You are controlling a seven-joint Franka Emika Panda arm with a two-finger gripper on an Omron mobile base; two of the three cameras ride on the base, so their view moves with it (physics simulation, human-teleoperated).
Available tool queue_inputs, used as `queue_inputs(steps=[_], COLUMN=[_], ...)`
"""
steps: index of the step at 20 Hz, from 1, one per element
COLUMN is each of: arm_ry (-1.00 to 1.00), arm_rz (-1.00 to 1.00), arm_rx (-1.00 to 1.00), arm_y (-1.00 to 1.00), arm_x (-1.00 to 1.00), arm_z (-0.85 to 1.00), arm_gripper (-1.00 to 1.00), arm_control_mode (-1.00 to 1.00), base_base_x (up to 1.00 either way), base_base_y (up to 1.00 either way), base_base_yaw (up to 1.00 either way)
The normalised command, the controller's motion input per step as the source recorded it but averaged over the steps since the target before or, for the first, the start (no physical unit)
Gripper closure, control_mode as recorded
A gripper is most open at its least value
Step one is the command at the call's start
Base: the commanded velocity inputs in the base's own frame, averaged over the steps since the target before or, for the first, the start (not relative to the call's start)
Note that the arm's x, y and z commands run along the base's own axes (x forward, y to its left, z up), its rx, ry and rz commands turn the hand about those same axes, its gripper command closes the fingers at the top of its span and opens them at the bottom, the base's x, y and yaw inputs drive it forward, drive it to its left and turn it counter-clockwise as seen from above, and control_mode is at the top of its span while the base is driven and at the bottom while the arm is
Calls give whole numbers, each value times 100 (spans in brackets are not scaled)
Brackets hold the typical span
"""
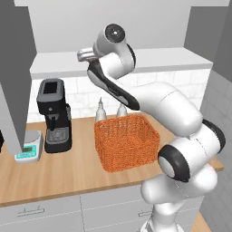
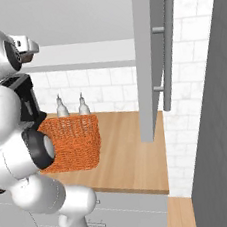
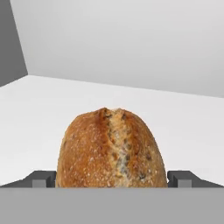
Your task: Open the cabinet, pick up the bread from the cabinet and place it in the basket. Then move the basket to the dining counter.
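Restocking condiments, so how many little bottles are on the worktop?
2. One bottle and a second bottle stand side by side behind the orange wicker basket, against the white tiles. Others may be hidden.

one bread [image 3: 111, 148], one basket [image 1: 127, 141], two bottles [image 2: 61, 108]

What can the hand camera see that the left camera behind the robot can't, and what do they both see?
The hand view shows the bread up close on the white cabinet shelf, with the gripper closed on it, a finger to each side of it. The left base view shows the orange basket on the wooden worktop, the coffee machine and a small scale. Both look at the same open cabinet that the arm reaches into.
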Motion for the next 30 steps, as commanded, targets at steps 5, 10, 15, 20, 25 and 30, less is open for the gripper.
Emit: queue_inputs(steps=[5, 10, 15, 20, 25, 30], arm_ry=[-10, -2, 0, 0, 4, 21], arm_rz=[-9, -16, -14, -19, -12, -4], arm_rx=[0, 1, 10, 8, 9, 2], arm_y=[0, -8, -32, -28, -24, -14], arm_x=[-66, -86, -100, -100, -99, -47], arm_z=[-10, 25, 8, 0, -15, -46], arm_gripper=[100, 100, 100, 100, 100, 100], arm_control_mode=[-100, -100, -100, -100, -100, -100], base_base_x=[0, 0, 0, 0, 0, 0], base_base_y=[0, 0, 0, 0, 0, 0], base_base_yaw=[0, 0, 0, 0, 0, 0])
